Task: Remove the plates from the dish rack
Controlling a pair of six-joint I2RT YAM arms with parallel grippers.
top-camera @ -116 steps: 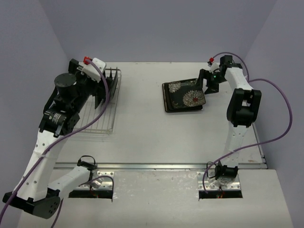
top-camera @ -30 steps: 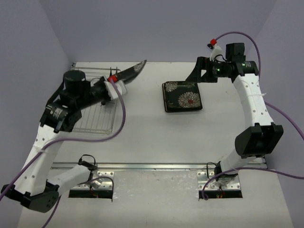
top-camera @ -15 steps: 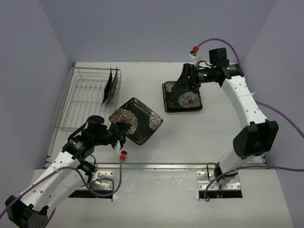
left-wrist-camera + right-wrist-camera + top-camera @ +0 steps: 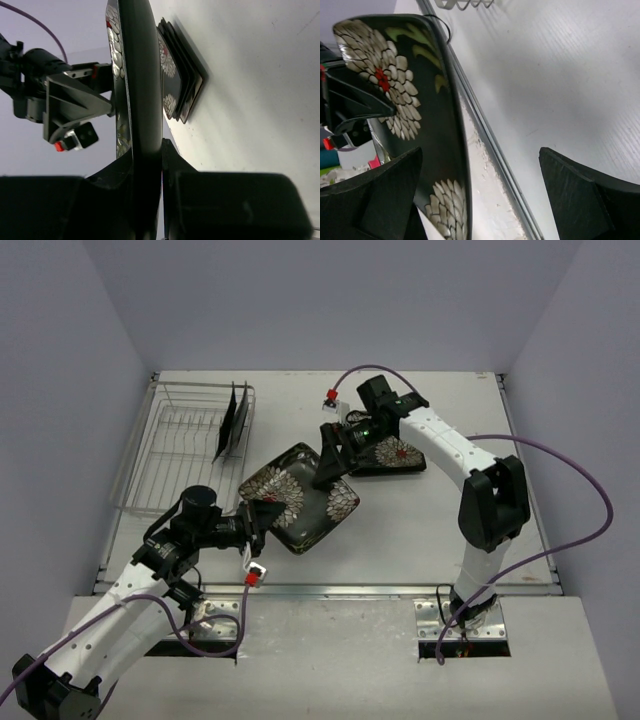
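Holding 1 plate (image 4: 305, 498) above the table (image 4: 400, 530): left gripper (image 4: 262, 518) is clamped tight on its near edge. The plate is tilted and sits between the dish rack (image 4: 170, 455) and the stack (image 4: 402, 454).

Right gripper (image 4: 328, 462) is at the plate's far edge with jaws wide apart. Right wrist view puts the rim just inside the jaws on 1 side, nothing gripped. Reads as a handover being set up, not done.

Done: the stack of unloaded plates lies flat right of centre. Looks like several from the left wrist view, exact count unclear.

Left: upright plates (image 4: 232, 420) at the rack's far right end, looks like 2, can't be sure. My guess is past halfway.
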